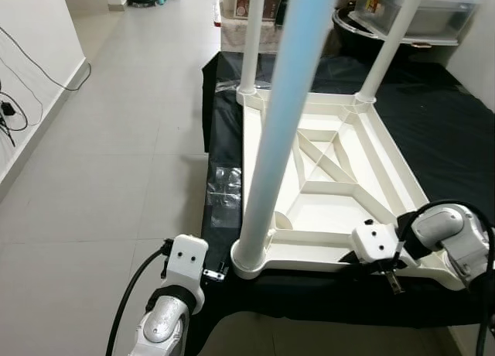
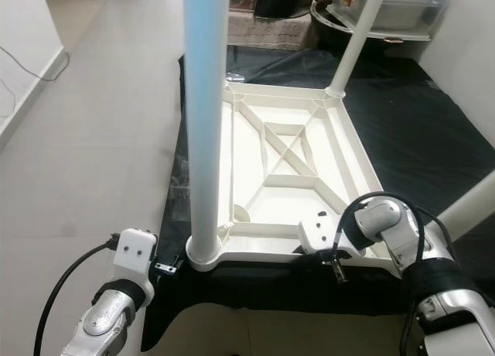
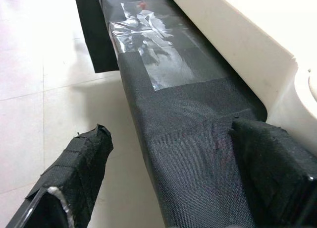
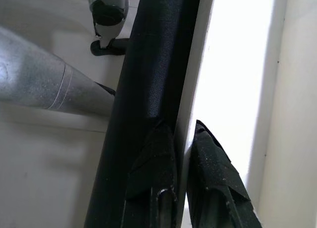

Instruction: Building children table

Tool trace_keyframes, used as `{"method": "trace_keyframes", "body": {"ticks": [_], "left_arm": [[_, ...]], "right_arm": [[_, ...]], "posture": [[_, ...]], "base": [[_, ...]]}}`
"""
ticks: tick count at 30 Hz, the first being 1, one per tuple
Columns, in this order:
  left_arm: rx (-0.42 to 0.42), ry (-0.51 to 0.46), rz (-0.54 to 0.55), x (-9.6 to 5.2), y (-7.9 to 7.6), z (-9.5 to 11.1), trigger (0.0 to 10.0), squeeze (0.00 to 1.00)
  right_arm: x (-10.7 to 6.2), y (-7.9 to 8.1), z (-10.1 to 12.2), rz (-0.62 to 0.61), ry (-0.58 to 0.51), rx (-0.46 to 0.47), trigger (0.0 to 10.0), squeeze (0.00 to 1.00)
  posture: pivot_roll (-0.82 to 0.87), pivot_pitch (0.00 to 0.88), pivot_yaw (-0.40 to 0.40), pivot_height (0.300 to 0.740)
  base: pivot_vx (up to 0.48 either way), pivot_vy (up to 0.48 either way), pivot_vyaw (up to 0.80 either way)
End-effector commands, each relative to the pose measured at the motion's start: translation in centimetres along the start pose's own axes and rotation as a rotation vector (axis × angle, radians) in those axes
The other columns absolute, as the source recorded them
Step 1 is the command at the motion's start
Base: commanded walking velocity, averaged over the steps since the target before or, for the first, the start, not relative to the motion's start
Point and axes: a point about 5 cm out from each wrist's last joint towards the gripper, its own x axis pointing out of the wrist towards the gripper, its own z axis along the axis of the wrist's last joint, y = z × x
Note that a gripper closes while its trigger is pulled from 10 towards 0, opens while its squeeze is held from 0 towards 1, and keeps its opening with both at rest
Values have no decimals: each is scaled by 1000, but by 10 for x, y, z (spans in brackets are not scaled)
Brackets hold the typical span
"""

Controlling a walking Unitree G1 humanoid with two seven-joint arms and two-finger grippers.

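Left gripper (image 3: pixel 163 188) wide open, straddling edge of black cloth (image 1: pixel 433 116) beside near-left corner of upturned white table (image 1: pixel 332 186). Clear plastic film (image 1: pixel 224 189) lies on cloth by table's left side. Table upside down on cloth, legs (image 1: pixel 290 116) pointing up. Right gripper (image 4: pixel 181 183) closed on table's near rim, rim pinched between fingers.

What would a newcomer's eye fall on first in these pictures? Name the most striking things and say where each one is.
An upside-down white table top lies on a black mat, its ribbed underside up, with white legs rising from all four corners. The right gripper pinches the table's near rim, a finger on each side. The left gripper sits open at the mat's near left edge, beside the nearest leg's socket.
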Motion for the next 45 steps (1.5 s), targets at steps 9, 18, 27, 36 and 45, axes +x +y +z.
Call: {"method": "trace_keyframes", "body": {"ticks": [9,18,27,36,45], "left_arm": [[-20,54,-85,1,-18,-10,10000,0],[-20,54,-85,1,-18,-11,10000,0],[-17,58,-90,2,-19,-12,10000,0],[-2,44,-97,2,-19,-12,10000,0],[19,7,-89,2,-17,-10,10000,0]], "right_arm": [[14,-17,25,-28,-53,-149,10000,1000],[6,-18,26,-47,-66,-144,10000,761],[-31,-20,25,-50,-66,-65,10000,0],[-52,-23,32,-142,-202,62,10000,0],[-48,-33,30,-468,-492,289,10000,0]], "posture": [[52,149,-91,740],[53,140,-89,740],[52,125,-89,740],[52,107,-88,740],[54,96,-78,740]], "base": [[0,0,0],[0,0,0],[0,0,0],[0,0,0],[0,0,0]]}}
